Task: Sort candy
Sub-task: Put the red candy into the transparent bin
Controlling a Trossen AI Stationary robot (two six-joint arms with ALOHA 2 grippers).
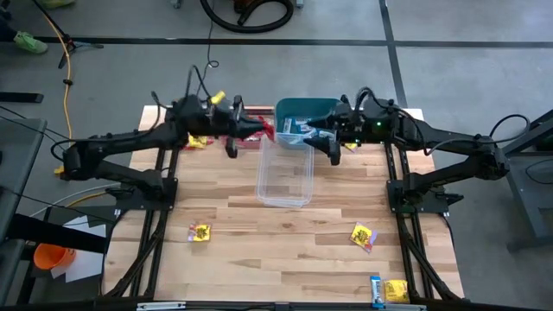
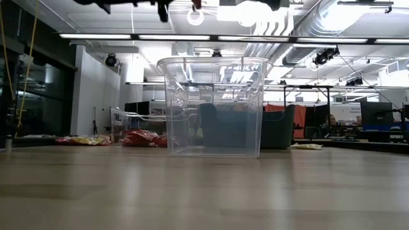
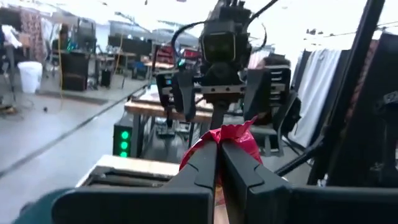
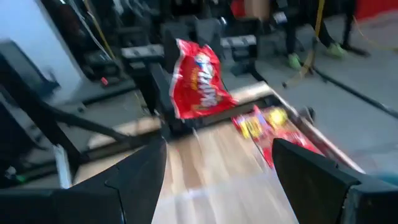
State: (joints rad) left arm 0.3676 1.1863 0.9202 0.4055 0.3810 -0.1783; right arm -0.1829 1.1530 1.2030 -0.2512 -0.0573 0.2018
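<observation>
Jaws of the left gripper (image 3: 217,163) pinch a red candy packet (image 3: 233,138) aloft; right gripper (image 4: 217,180) gapes wide.

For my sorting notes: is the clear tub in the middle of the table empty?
Empty: through the clear tub walls no candy shows inside.

Both arms reach inward, raised; the left claw (image 1: 259,127) is pinched closed, the right claw (image 1: 320,138) seemingly spread wide.
</observation>
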